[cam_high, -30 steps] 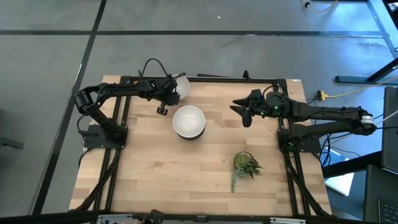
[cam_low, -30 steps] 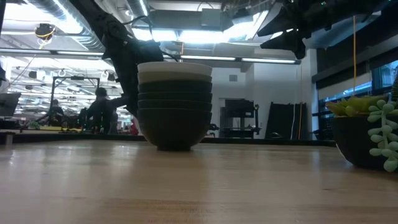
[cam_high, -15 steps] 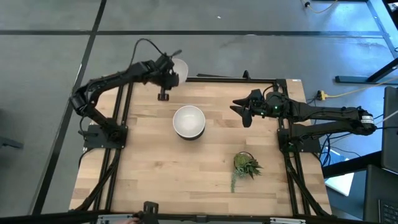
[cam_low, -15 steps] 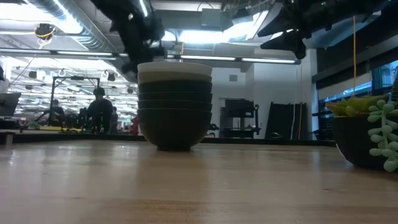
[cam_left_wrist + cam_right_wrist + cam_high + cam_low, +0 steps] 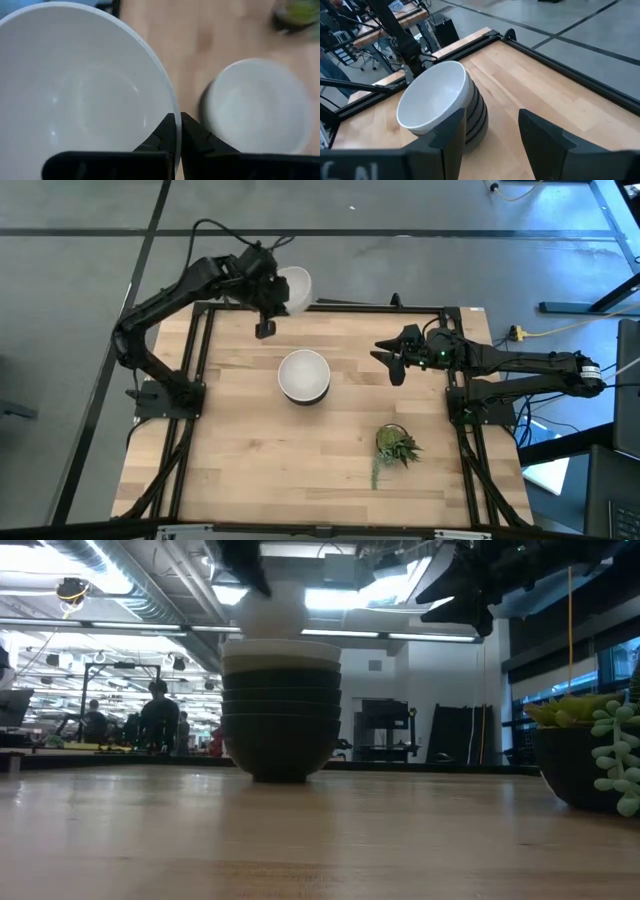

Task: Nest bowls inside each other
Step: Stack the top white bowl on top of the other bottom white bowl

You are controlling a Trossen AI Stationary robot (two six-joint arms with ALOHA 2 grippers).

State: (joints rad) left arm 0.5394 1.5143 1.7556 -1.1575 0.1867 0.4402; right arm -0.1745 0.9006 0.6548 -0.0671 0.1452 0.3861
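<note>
A stack of several nested bowls (image 5: 304,375) stands on its base at the table's middle, a white bowl on top and dark ones beneath (image 5: 281,710); the wrist views show it too (image 5: 257,107) (image 5: 440,107). My left gripper (image 5: 278,294) is raised over the table's far edge, left of the stack, shut on another white bowl (image 5: 295,288). That bowl shows above the stack in the low view (image 5: 272,608). My right gripper (image 5: 395,362) hovers open to the right of the stack (image 5: 492,135). My left gripper (image 5: 176,132) pinches the white bowl's rim (image 5: 172,117), one finger inside the bowl (image 5: 162,135) and one outside (image 5: 195,137). The bowl is lifted clear of the table and of the stack, its hollow facing the wrist camera.
A small green plant in a dark pot stands on the wood near the table's right, toward the near edge; it stands at the right of the low view (image 5: 590,755). A black frame (image 5: 370,307) rims the table. Bare wood lies near and left of the stack.
My left gripper has risen from the table's far-left part, carrying the white bowl up with it. The bowl now hangs clear above the level of the stack's top in the low view, where it did not show before. My right arm has kept still.
</note>
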